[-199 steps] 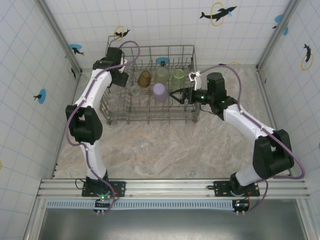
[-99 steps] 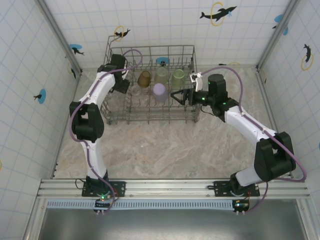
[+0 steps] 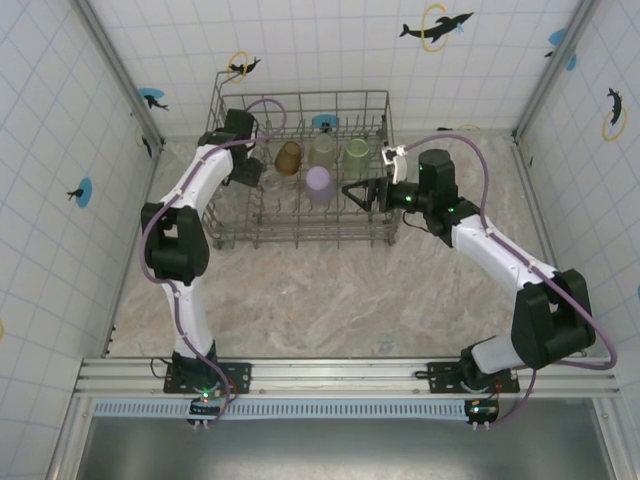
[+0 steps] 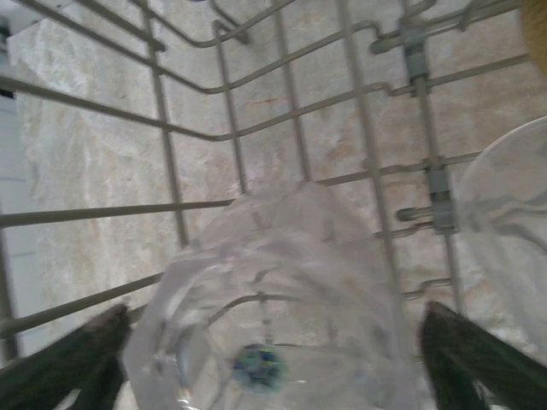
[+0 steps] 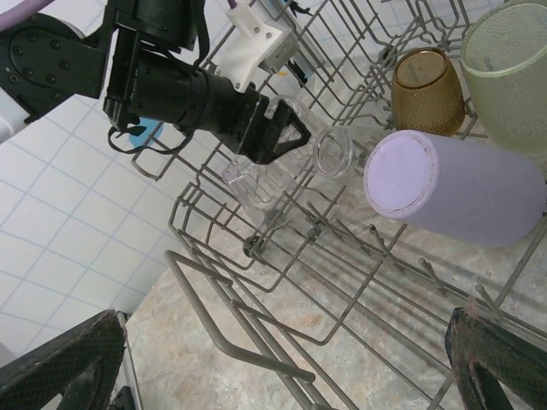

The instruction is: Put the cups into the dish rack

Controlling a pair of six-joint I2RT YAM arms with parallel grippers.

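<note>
— Cups [image 3: 322, 150]: where are they?
— Inside the dish rack [image 3: 300, 238], a grey wire basket with upright tines, standing on the marbled beige bench [image 3: 330, 300].
— Material?
— Translucent plastic. The amber cup [image 5: 427, 90] and the pale green cup [image 5: 513, 68] have pebbled skins; the clear cup [image 4: 273, 316] is faceted.
— Which way do they point?
— The lilac cup [image 5: 461, 188] stands upside down among the tines, flat end facing the right wrist camera. The clear cup shows its base to the left wrist camera, long axis running away; a bluish spot there is too blurred to read.
— Fingers?
— The left fingers [image 4: 77, 363] are spread, flanking the clear cup, with a slight gap on one side. The right fingers [image 5: 68, 359] are wide apart, holding nothing, near the lilac cup.
</note>
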